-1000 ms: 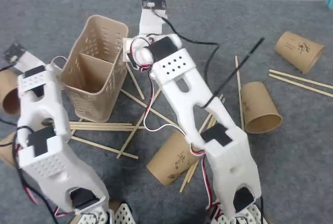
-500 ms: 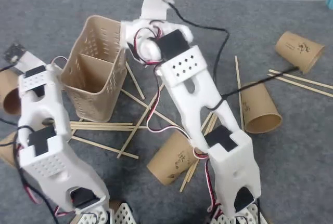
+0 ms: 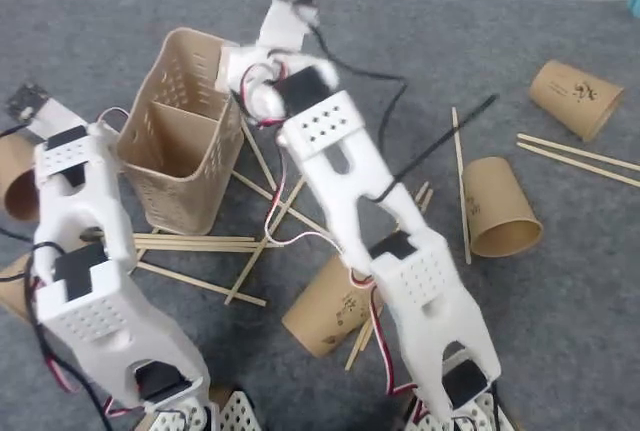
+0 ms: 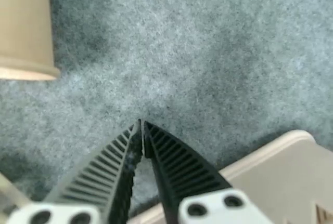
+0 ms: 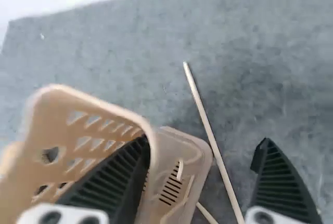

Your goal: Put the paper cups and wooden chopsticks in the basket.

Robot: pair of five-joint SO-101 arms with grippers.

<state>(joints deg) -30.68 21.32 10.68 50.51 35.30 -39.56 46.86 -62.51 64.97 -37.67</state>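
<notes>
- The right fingers [image 5: 114, 174] are spread wide and hold nothing. One sits at the rim corner of the basket [image 5: 78, 125], inside the wall. The other is out over the grey counter [image 5: 260, 37].
- A single chopstick [image 5: 205, 120] lies flat on the counter between them, just beside the basket wall.
- The left fingers [image 4: 171, 154] are pressed together at the tips and empty. They are low over the counter, between a paper cup [image 4: 23, 26] lying on its side and the basket's corner.
- The step in hand looks like taking hold of the basket by its wall.
- Keep the basket wall between the fingers, so the inner finger stays inside the rim and does not catch and tip it.
- Close across the wall, not along it.
- The wall is thin and stands up, so the tips do not need to reach the surface before closing.
- More chopsticks [image 3: 200, 244] and paper cups [image 3: 500, 206] lie scattered around the basket, and both its compartments look empty from above.
</notes>
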